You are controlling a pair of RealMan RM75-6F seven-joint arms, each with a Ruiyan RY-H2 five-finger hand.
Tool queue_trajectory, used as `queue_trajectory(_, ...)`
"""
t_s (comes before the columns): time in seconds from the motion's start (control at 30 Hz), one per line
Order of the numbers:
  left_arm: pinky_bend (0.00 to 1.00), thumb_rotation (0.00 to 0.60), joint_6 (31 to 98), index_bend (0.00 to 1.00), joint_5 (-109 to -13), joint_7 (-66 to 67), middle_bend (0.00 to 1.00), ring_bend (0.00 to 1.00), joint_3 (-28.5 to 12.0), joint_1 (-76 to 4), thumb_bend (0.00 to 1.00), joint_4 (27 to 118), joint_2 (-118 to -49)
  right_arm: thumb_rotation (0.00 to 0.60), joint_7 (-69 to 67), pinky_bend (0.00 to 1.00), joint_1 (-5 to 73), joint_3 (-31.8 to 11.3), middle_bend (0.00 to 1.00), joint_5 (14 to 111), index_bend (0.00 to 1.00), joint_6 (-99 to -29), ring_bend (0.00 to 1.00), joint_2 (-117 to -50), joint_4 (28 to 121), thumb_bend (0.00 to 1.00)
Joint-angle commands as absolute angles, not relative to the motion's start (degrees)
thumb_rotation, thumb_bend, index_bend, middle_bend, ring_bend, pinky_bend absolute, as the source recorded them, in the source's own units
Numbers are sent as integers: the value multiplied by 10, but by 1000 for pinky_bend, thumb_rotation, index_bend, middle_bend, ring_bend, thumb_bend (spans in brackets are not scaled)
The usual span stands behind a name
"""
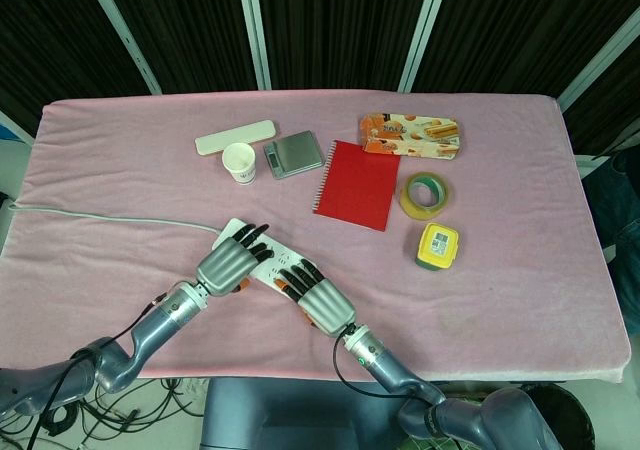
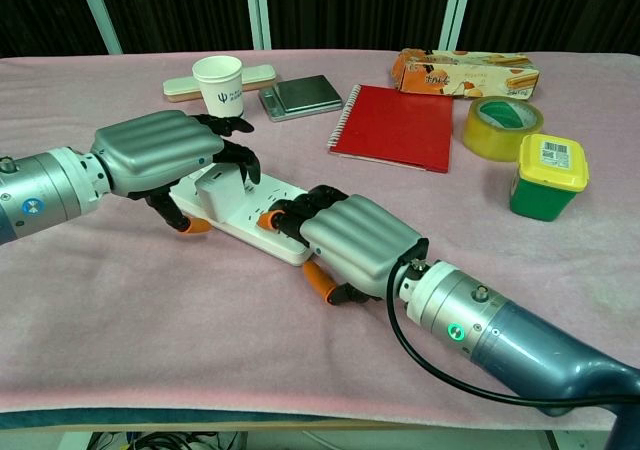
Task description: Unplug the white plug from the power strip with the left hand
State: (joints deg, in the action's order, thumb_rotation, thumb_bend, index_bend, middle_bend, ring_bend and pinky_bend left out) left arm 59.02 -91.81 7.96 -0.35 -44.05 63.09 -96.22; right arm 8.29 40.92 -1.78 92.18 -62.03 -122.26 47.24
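Nearest the chest camera is my right hand (image 2: 350, 240), pressed flat on the near end of the power strip (image 2: 245, 220), fingers together along its top, holding it between thumb and fingers. To its left, my left hand (image 2: 165, 155) arches over the white plug (image 2: 215, 190), which stands upright in the strip; fingers curl around it, though I cannot tell whether they clamp it. Lengthwise the strip runs toward far left, so my pull goes straight up. Farther back, a paper cup (image 2: 218, 82) stands upright; I cannot see inside.
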Motion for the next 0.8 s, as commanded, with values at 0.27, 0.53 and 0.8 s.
queue_trajectory(0.27, 132, 600, 592, 316, -917, 82, 345, 20, -6, -441, 225, 619, -969, 600, 85, 73, 409, -19, 129, 921, 150, -620, 129, -1222, 474, 623)
queue_trajectory(0.53, 132, 600, 593, 327, -914, 78, 373, 33, -5, -438, 225, 612, -974, 600, 87, 73, 408, -19, 129, 920, 150, -620, 129, -1224, 474, 623)
queue_trajectory(0.8, 132, 600, 596, 334, -915, 76, 382, 35, -3, -437, 225, 601, -981, 600, 85, 73, 407, -19, 129, 919, 150, -619, 129, -1227, 470, 623)
